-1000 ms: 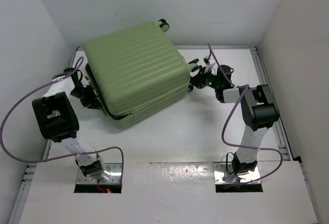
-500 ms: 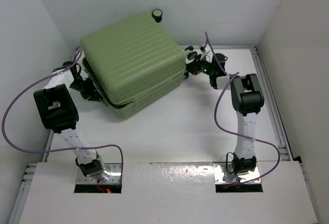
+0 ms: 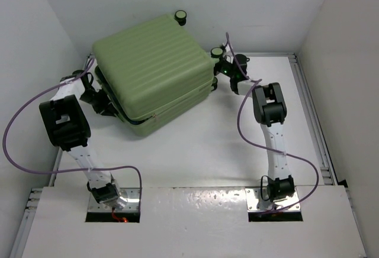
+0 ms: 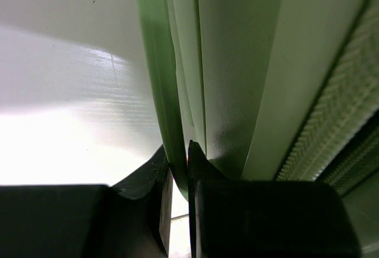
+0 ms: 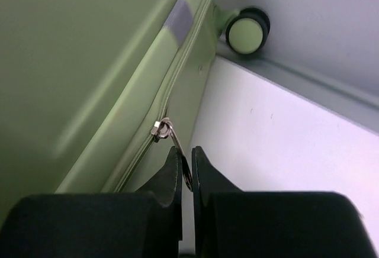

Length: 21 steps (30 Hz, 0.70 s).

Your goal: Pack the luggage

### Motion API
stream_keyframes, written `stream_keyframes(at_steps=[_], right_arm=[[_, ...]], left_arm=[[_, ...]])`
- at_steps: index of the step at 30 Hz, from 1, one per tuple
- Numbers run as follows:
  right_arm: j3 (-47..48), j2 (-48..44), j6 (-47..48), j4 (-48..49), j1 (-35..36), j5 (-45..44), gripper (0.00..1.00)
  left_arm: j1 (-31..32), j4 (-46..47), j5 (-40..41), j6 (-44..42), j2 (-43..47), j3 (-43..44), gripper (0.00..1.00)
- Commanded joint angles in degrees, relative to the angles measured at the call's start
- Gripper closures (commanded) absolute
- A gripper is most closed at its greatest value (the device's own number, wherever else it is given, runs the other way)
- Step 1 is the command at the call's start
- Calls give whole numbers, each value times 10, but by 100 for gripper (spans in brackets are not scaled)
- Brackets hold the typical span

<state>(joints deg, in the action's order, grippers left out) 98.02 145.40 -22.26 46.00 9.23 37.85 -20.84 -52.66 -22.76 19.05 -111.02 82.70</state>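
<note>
The left claw (image 4: 178, 172) is nipped tight on a thin green edge of the luggage (image 3: 154, 68); the right claw (image 5: 185, 162) pinches its zipper pull (image 5: 175, 142), nearly closed.

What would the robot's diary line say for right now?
luggage: ribbed side up | left gripper: shut on its edge | right gripper: shut on zipper pull

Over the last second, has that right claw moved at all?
Yes. In the top view the right gripper, pinching the zipper pull, has slid along the luggage's side toward the back wall.
</note>
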Motion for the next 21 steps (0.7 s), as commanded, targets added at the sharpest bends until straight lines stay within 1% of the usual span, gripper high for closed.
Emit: stream_keyframes(at_steps=[1,2,3,4,5,7,8,11,12,13,14,16,17,18,19,20,21], right_arm=[[98,49,16,-27,-66,-293,100],[116,79,14,-33,-62,-294,100],[165,88,13,-39,-58,-295,100],[181,107,12,-58,-58,-299,100],[227,127,12,-64,-49,-304,100],[253,150,13,-83,-48,-309,100],[283,164,16,-86,-42,-308,100],[294,179,19,-90,-35,-313,100],[280,175,20,-81,-33,-313,100],[258,168,19,-72,-32,-314,100],[246,155,17,-67,-31,-312,100],[190,130,16,-49,-32,-300,100],[176,111,16,-45,-33,-290,100],[136,93,15,-39,-34,-284,97],[123,74,14,-31,-37,-273,88],[109,64,9,-30,-40,-268,77],[84,37,6,-25,-41,-262,49]], left_arm=[[-43,202,195,-90,-60,-8,100],[-43,202,195,-90,-60,-13,100],[-38,202,195,-90,-66,-13,100],[-32,202,189,-96,-66,-13,100],[-32,202,183,-96,-66,-13,100],[-22,208,183,-96,-61,-18,100],[-22,214,178,-101,-60,-24,100],[-11,220,164,-101,-55,-24,100],[-10,220,157,-101,-55,-24,98],[-5,220,149,-96,-55,-24,92],[-5,220,136,-96,-55,-24,81],[0,233,124,-96,-35,-38,75],[6,233,118,-96,-27,-38,57],[14,248,118,-88,-17,-46,44],[14,257,112,-88,-4,-52,37],[23,266,106,-88,26,-68,29],[31,275,93,-88,42,-75,26]])
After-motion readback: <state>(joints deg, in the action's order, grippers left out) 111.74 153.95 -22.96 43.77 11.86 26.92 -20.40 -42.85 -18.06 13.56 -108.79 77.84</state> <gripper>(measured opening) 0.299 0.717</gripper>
